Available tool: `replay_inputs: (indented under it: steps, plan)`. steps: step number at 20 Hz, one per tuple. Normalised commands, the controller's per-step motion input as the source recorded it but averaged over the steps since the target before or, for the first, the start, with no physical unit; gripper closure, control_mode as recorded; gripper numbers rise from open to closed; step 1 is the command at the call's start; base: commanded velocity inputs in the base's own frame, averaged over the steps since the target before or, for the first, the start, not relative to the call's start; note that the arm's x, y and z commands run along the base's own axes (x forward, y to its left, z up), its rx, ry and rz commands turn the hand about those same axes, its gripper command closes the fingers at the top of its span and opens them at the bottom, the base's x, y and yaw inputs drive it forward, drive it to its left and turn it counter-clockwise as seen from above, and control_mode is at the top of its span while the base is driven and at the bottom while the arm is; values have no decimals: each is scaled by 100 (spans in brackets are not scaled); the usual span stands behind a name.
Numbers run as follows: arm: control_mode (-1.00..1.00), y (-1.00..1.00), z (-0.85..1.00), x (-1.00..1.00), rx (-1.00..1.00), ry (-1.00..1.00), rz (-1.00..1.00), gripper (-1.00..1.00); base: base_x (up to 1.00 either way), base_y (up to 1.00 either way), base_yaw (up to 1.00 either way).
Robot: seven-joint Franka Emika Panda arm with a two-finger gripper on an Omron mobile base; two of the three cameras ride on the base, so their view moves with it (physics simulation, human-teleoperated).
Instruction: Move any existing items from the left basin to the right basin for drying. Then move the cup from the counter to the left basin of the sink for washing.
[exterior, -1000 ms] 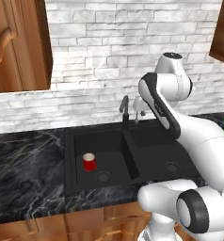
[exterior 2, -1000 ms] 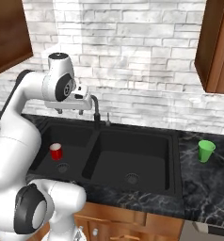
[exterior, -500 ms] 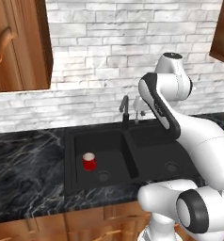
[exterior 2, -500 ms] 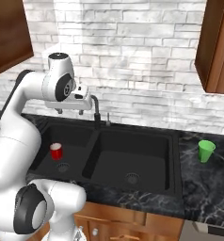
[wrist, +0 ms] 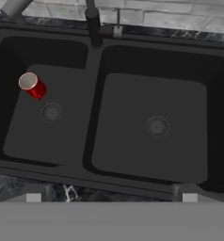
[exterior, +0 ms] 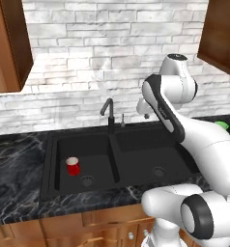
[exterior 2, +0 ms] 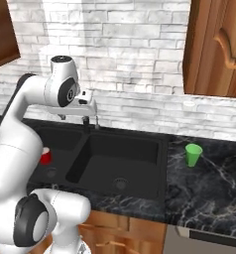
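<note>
While comparing with the shots from a second back, seeing the whole scene slid leftward in both base views. Reading that as base travel, not objects moving. Same arm [exterior: 171, 101] pose relative to the cameras, parked high above the sink [exterior: 51, 166] near the faucet [exterior: 107, 113].

Task impact: nothing done yet.
- Red cup [exterior: 72, 166] upright in the left basin [exterior: 97, 154], just beside its drain. Not yet moved to the right basin [exterior: 150, 152].
- Green cup [exterior 2: 193, 155] on the tabletop [exterior 2: 214, 193], right of the sink, well apart from the arm.
- Jaws spread wide, gripping nothing, nowhere near either cup.
- Judging the base shift as repositioning before the first reach. Can't confirm.

View differences:
- Hand view: looking straight down on both basins, both drains visible, red cup's white inside clear, divider ridge in line with the faucet base.
- Right base view: green cup in full. Red cup half hidden behind the arm.
- Left base view: red cup unobstructed. Green cup reduced to a sliver past the arm.
</note>
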Motion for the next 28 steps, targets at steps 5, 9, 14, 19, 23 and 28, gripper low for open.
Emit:
replay_inputs:
  steps: [5,9,14,19,23,28]
  plan:
    - [100,0,0,0,0,0,0,-100,46,-7,0]
    - [100,0,0,0,0,0,0,-100,53,0,0]
    - [100,0,0,0,0,0,0,-100,35,0,0]
    - [100,0,0,0,0,0,0,-100,10,0,0]
    - [-100,1,-1,-6,0,0,0,-100,0,0,0]
    - [-100,25,-20,-29,0,0,0,-100,0,0,0]
